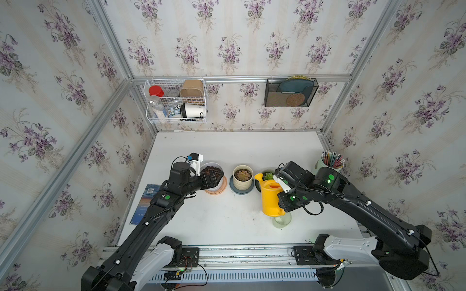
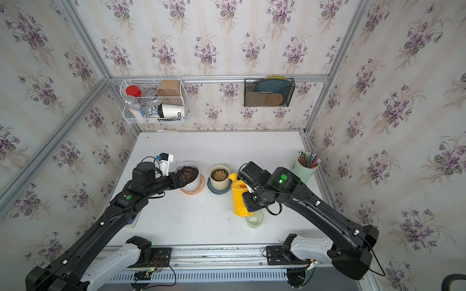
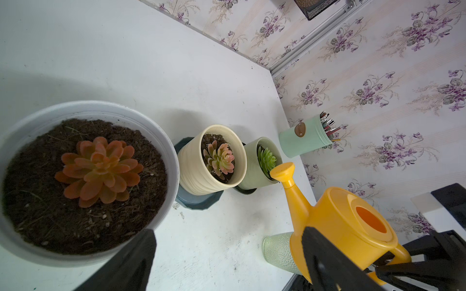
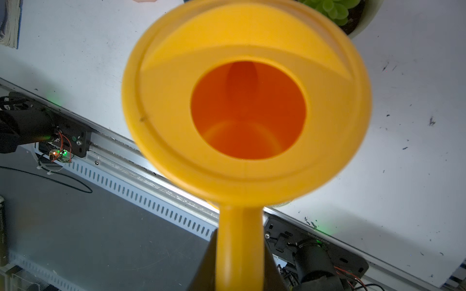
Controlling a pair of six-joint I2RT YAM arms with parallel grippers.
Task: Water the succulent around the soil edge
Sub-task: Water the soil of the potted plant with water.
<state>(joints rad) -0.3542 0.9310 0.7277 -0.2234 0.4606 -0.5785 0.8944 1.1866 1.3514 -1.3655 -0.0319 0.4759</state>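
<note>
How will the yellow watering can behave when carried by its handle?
The watering can looks like rigid plastic, so it should not flex. Its inside seems empty, so probably light. Gripped only at the handle, it may swing.

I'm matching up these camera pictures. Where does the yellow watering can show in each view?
In a top view: yellow watering can, right of centre.
In a top view: near centre.
Left wrist view: lower right.
Right wrist view: fills the middle, seen from above.
Shared landmark: green glass by its base, in both top views and the left wrist view.
</note>
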